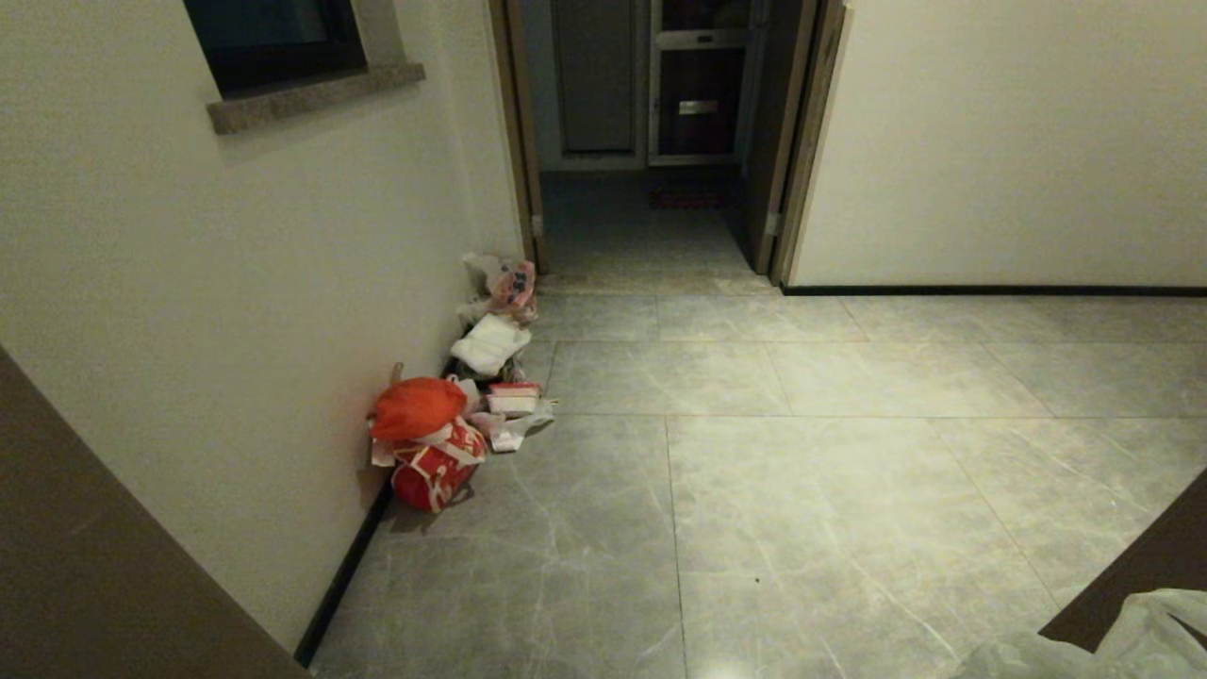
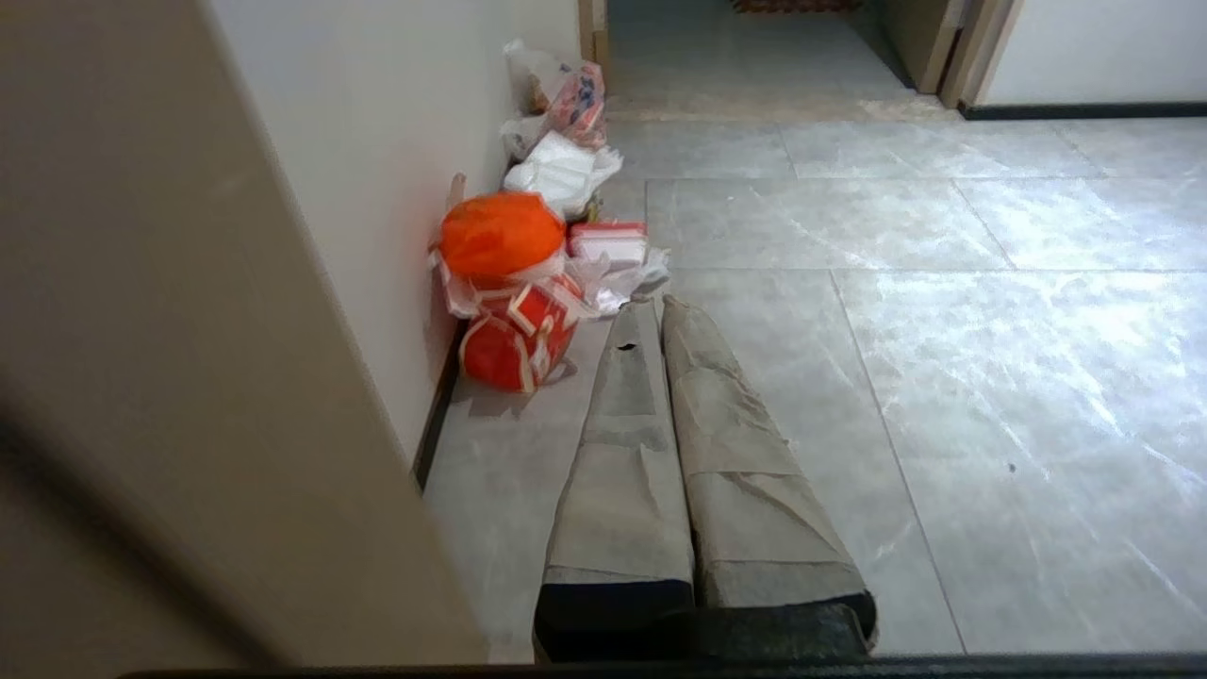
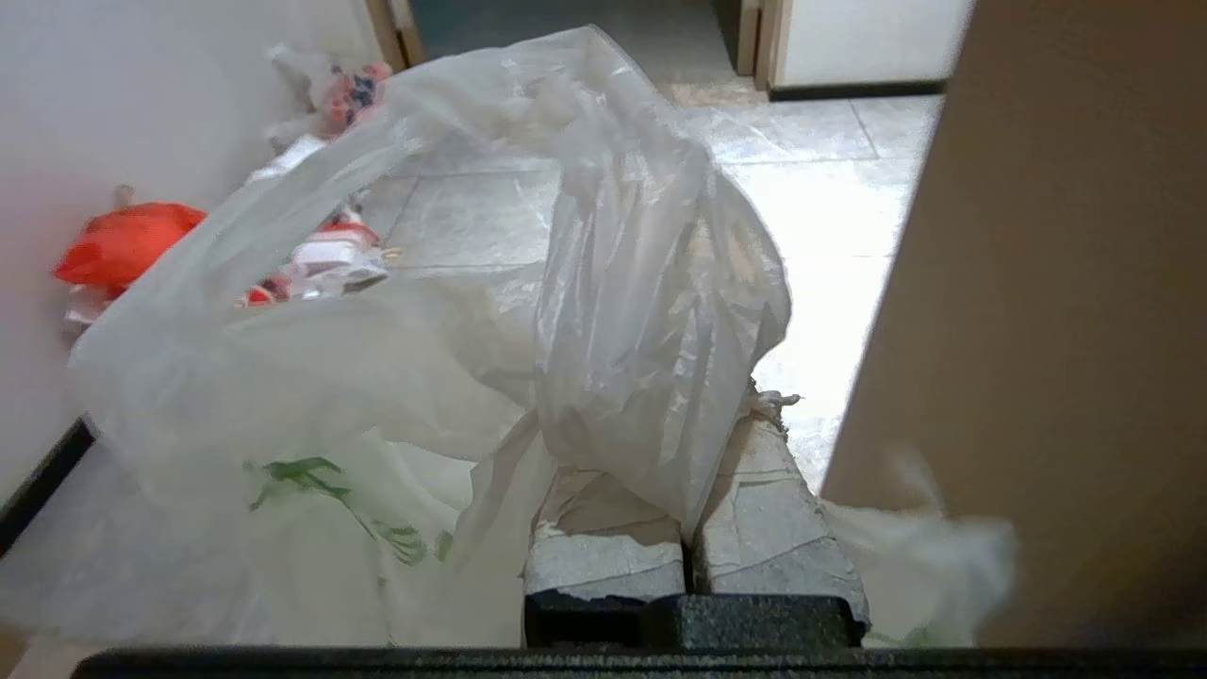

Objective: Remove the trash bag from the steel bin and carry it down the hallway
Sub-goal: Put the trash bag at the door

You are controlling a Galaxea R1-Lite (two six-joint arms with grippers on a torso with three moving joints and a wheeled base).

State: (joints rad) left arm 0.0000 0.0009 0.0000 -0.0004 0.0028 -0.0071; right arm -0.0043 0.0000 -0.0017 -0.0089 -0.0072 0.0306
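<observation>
The trash bag (image 3: 613,283), thin translucent white plastic with green marks, billows over my right gripper (image 3: 696,438), which is shut on a gathered fold of it. The bag hides the fingertips. A corner of the bag (image 1: 1122,637) also shows at the lower right of the head view. My left gripper (image 2: 658,304) is shut with nothing in it and hangs over the grey marbled floor (image 1: 754,471) of the hallway. The steel bin is out of view.
A heap of rubbish lies along the left wall: an orange-red bag (image 1: 424,438), white packets (image 1: 490,344) and a printed bag (image 1: 509,283). An open doorway (image 1: 651,189) stands ahead. Brown panels (image 1: 85,566) flank me closely on both sides.
</observation>
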